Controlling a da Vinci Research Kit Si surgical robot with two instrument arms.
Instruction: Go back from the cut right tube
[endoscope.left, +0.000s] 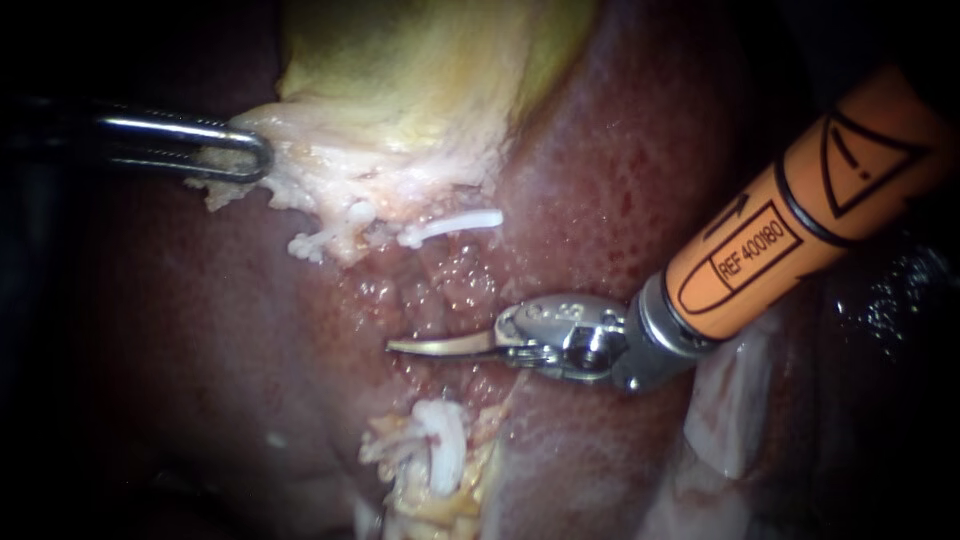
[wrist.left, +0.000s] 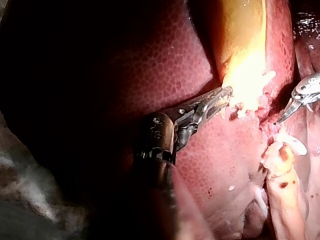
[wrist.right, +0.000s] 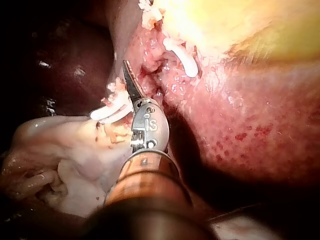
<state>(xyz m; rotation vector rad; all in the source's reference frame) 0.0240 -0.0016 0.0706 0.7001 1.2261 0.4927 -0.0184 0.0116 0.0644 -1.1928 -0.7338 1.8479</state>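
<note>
Both closed: left tool (endoscope.left: 252, 155) grips the gallbladder (endoscope.left: 420, 70), right tool (endoscope.left: 430, 345) empty over the liver (endoscope.left: 620, 170).

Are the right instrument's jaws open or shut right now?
Shut: the right instrument shows one thin closed tip, no gap, holding nothing.

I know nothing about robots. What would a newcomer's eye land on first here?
The bright orange sleeve of the right instrument, coming in from the right, stands out against the dark red liver. Its slim tool lies shut between the upper tube stump and the lower tube stump, both white. Above them is the yellow-green gallbladder, its pale lower edge pinched by the tool of the left instrument.
</note>
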